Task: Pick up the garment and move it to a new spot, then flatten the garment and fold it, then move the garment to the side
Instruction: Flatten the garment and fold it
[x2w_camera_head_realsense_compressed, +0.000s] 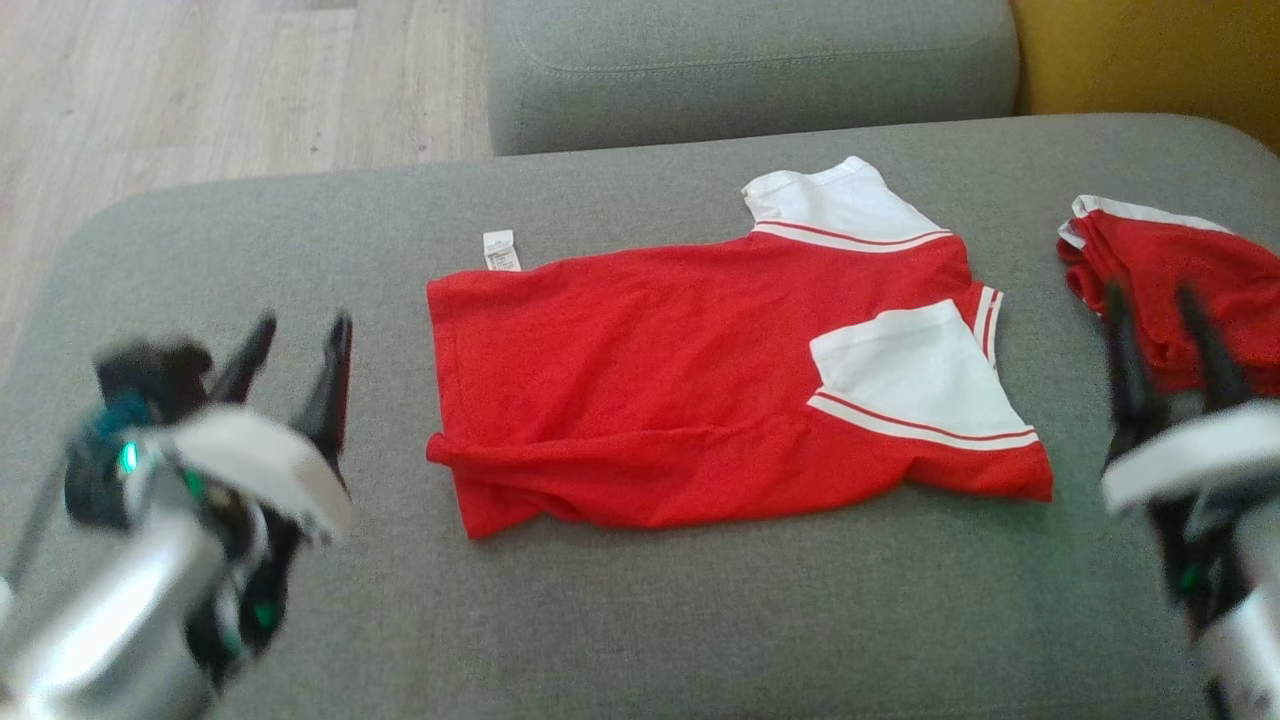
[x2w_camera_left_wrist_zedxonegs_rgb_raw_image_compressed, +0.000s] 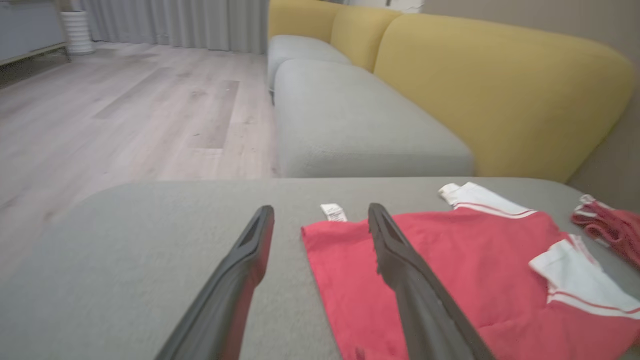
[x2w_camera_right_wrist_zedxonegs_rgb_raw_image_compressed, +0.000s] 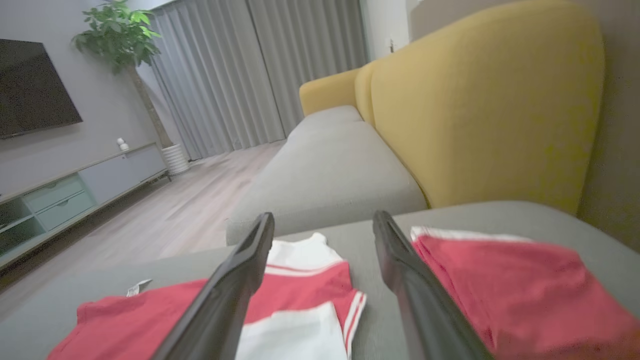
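A red garment (x2w_camera_head_realsense_compressed: 690, 380) with white sleeves lies spread on the grey cushion (x2w_camera_head_realsense_compressed: 620, 620), folded lengthwise, a white label (x2w_camera_head_realsense_compressed: 500, 250) sticking out at its left end. It also shows as the red garment (x2w_camera_left_wrist_zedxonegs_rgb_raw_image_compressed: 450, 280) in the left wrist view and the red garment (x2w_camera_right_wrist_zedxonegs_rgb_raw_image_compressed: 280, 310) in the right wrist view. My left gripper (x2w_camera_head_realsense_compressed: 295, 350) hovers open to the left of it, nothing between its fingers (x2w_camera_left_wrist_zedxonegs_rgb_raw_image_compressed: 250, 260). My right gripper (x2w_camera_head_realsense_compressed: 1160, 320) stands open at the right, over a second red garment, its fingers (x2w_camera_right_wrist_zedxonegs_rgb_raw_image_compressed: 400, 270) empty.
A second red and white garment (x2w_camera_head_realsense_compressed: 1180, 270) lies folded at the cushion's right edge. Behind are another grey seat (x2w_camera_head_realsense_compressed: 750, 70) and yellow backrests (x2w_camera_left_wrist_zedxonegs_rgb_raw_image_compressed: 500, 90). Wooden floor (x2w_camera_head_realsense_compressed: 200, 90) lies to the left. A TV cabinet (x2w_camera_right_wrist_zedxonegs_rgb_raw_image_compressed: 75, 195) and plant (x2w_camera_right_wrist_zedxonegs_rgb_raw_image_compressed: 120, 35) stand farther off.
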